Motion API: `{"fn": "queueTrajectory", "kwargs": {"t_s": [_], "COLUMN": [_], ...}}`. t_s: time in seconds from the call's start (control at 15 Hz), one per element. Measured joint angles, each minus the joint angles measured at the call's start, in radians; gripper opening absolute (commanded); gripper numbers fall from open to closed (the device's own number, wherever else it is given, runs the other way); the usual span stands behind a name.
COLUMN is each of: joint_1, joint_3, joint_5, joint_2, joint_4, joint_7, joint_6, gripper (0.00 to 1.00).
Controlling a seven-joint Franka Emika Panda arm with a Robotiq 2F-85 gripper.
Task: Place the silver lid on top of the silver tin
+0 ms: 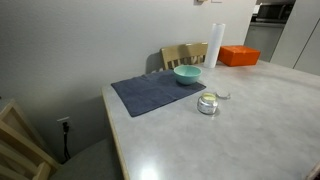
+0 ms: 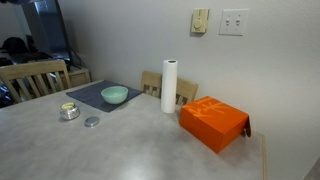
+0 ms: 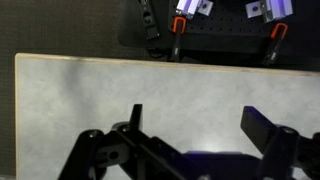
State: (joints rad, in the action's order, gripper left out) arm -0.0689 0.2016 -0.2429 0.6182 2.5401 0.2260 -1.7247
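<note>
With the gripper (image 3: 192, 122) spread wide and empty over bare table (image 3: 80, 90), and the silver lid (image 2: 92, 122) lying flat at 4 o'clock just beside the silver tin (image 2: 69, 111), a pinch on so thin a disc may well slip or nudge the tin.

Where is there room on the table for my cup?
The widest bare patch lies between the silver lid and the orange box. Another runs from the silver tin to the table edge opposite the wall. It is crowded around the teal bowl, mat and tin.
</note>
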Motion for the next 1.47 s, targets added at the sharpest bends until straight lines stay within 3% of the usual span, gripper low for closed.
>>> {"fn": "queueTrajectory", "kwargs": {"t_s": [0.4, 1.0, 1.47], "joint_1": [0.022, 0.022, 0.023], "joint_3": [-0.018, -0.02, -0.058], "joint_5": [0.014, 0.014, 0.011], "joint_2": [-0.17, -0.175, -0.212], "joint_4": [-0.048, -0.057, -0.057], "joint_7": [0.0, 0.0, 0.0], "joint_6": [-0.004, -0.004, 0.001], "gripper": [1.0, 1.0, 1.0]}}
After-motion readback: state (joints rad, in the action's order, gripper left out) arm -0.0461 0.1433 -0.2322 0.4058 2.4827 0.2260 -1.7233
